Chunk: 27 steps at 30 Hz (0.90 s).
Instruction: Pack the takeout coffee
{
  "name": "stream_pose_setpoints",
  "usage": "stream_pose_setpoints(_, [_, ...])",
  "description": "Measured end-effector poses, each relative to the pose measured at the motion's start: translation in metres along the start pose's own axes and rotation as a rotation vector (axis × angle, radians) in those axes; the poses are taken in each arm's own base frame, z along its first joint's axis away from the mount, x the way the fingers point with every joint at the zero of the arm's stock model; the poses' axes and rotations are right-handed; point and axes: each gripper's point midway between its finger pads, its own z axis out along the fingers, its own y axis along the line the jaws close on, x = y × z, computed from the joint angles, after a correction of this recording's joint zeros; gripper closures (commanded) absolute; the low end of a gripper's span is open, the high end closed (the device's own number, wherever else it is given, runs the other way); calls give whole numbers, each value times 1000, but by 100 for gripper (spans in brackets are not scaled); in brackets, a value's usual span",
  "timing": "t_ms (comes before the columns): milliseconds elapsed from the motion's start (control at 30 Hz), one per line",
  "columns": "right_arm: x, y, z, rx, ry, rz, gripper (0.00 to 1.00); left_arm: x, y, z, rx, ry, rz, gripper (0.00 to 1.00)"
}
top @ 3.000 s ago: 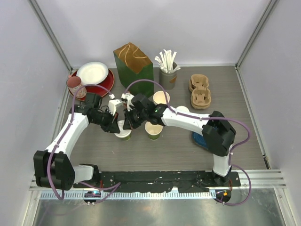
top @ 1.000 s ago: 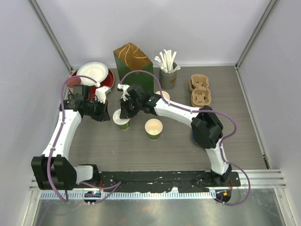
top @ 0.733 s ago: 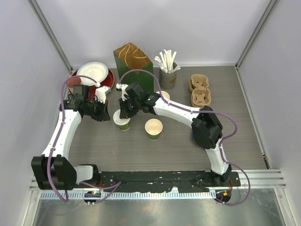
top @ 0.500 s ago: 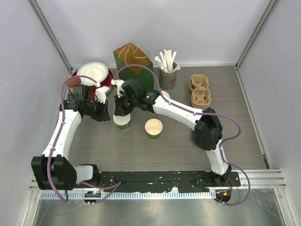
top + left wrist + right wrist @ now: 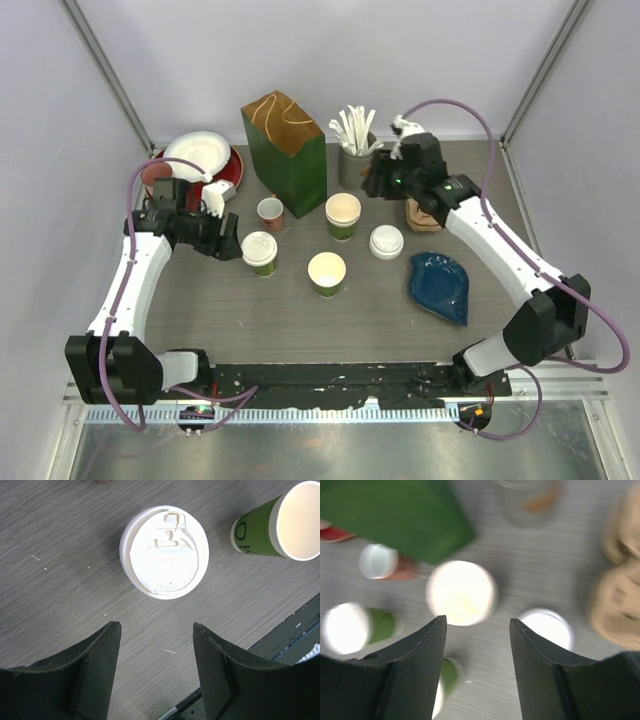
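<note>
A green takeout cup with a white lid (image 5: 260,252) (image 5: 165,551) stands on the table, left of centre. My left gripper (image 5: 230,245) (image 5: 156,627) is open just to its left, apart from it and empty. Two open green cups stand nearby, one in the middle (image 5: 327,272) (image 5: 280,527) and one further back (image 5: 343,214) (image 5: 461,592). A loose white lid (image 5: 386,241) (image 5: 547,627) lies to their right. My right gripper (image 5: 378,185) (image 5: 477,622) hangs open and empty above the back of the table, near the far open cup. The right wrist view is blurred.
A green paper bag (image 5: 285,140) stands at the back, with a small red cup (image 5: 270,212) in front of it. A holder of white stirrers (image 5: 357,150) and brown cup carriers (image 5: 425,195) are at the back right. A blue dish (image 5: 440,288) lies right; plates (image 5: 200,160) sit far left.
Both grippers have opened. My right arm has swung from the lidded cup to the back right. The left gripper stays beside the cup.
</note>
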Motion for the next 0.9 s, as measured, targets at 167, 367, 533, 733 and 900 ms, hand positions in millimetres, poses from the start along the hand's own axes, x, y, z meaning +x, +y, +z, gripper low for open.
stream_pose_setpoints(167, [70,-106,-1,286,147,82,47,-2,-1,-1,3,-4,0,36])
stream_pose_setpoints(367, [149,-117,2,241,368,-5,45,-1,-1,-1,5,-2,-2,36])
stream_pose_setpoints(533, [151,-109,7,125,375,-160,44,-4,-2,-3,5,-6,0,36])
stream_pose_setpoints(733, [146,-105,27,31,370,-358,47,-5,-1,-3,4,-8,2,36])
stream_pose_setpoints(900, [157,-110,44,-2,426,-451,48,-5,-1,-3,5,-6,3,35])
